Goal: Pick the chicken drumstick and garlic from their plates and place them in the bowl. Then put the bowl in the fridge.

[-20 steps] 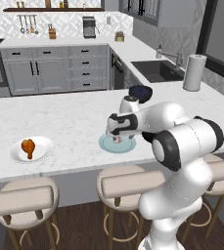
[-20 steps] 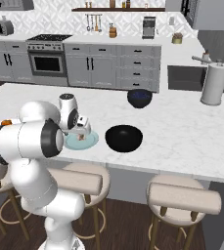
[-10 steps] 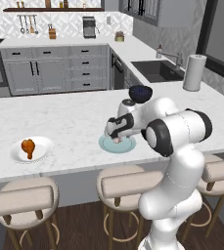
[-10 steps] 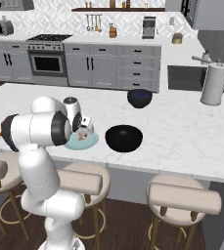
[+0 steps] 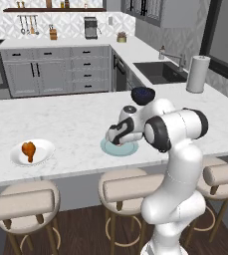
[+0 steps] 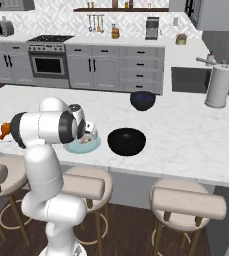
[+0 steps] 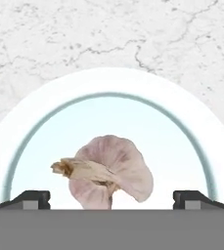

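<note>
One garlic (image 7: 108,171) on teal plate (image 7: 45,127), stem pointing left, pincer (image 7: 111,197) wide.

- The white arm (image 5: 177,149) rises from its base, bends at the elbow and reaches forward and down.
- The gripper (image 7: 111,197) points downward, jaws spread wide (both dark fingertips (image 7: 33,197) stand far apart), with nothing clamped between them.

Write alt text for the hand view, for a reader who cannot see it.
A pale garlic bulb lies on a pale blue-teal plate, between the two dark fingertips of the open pincer, which stand wide apart on either side of it. White marble counter shows beyond the plate's rim.
</note>
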